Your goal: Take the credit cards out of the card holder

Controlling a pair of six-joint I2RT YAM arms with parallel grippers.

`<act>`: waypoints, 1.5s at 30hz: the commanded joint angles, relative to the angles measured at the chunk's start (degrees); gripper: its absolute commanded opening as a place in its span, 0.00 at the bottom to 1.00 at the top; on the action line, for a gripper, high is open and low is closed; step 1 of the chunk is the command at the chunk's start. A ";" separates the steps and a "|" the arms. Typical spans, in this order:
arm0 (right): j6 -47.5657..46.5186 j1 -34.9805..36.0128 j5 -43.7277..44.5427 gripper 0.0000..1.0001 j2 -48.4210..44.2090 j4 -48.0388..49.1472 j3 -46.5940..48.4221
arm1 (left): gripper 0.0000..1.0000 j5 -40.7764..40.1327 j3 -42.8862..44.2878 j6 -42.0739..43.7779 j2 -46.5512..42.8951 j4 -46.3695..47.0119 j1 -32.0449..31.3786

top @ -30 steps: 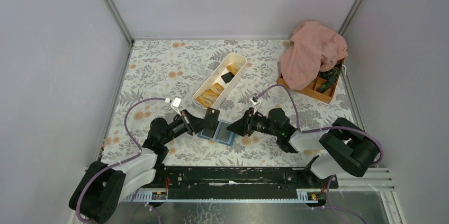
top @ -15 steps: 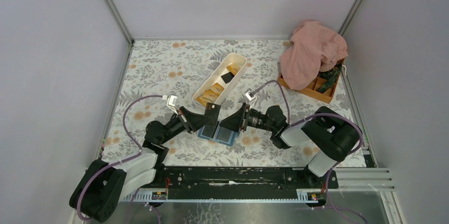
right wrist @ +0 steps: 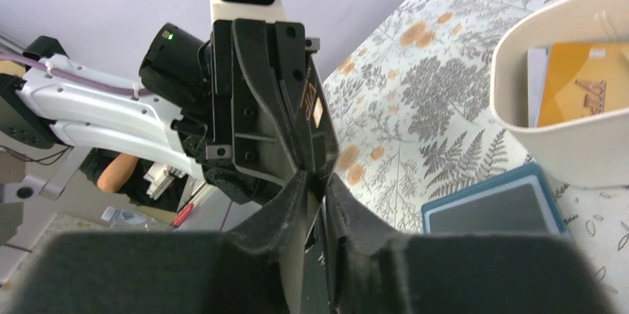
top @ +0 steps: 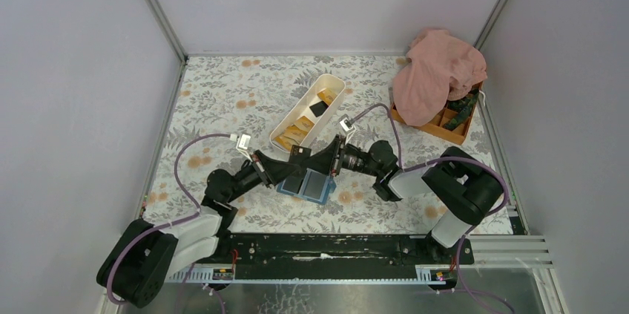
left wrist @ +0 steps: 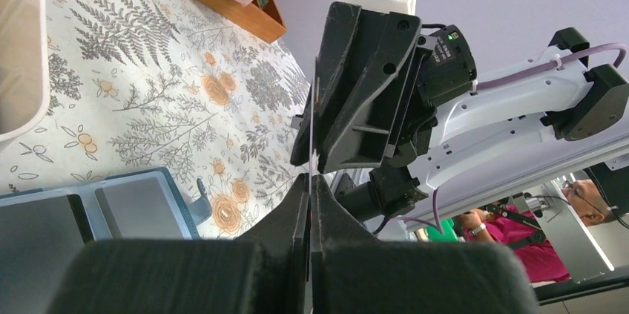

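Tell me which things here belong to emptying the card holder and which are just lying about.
Job in hand: card holder; black card pinched between left gripper and right gripper; cards lying in the white tray.
Lying about: pink cloth; orange box.
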 commanded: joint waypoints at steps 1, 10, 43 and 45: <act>-0.11 -0.02 -1.33 0.12 -0.27 1.87 3.16 | 0.00 -1.62 -4.66 0.75 0.71 4.90 -0.77; -10.36 -0.04 0.13 0.00 -7.16 -21.97 7.88 | 0.48 -4.01 -2.91 4.48 -4.77 -6.02 -0.81; -59.67 2.06 31.18 0.00 15.52 -112.44 76.11 | 0.65 -20.94 2.65 15.57 -33.66 -66.29 -0.80; -60.07 2.20 31.75 0.00 16.60 -112.83 77.72 | 0.65 -20.75 2.46 15.94 -32.50 -65.24 -0.80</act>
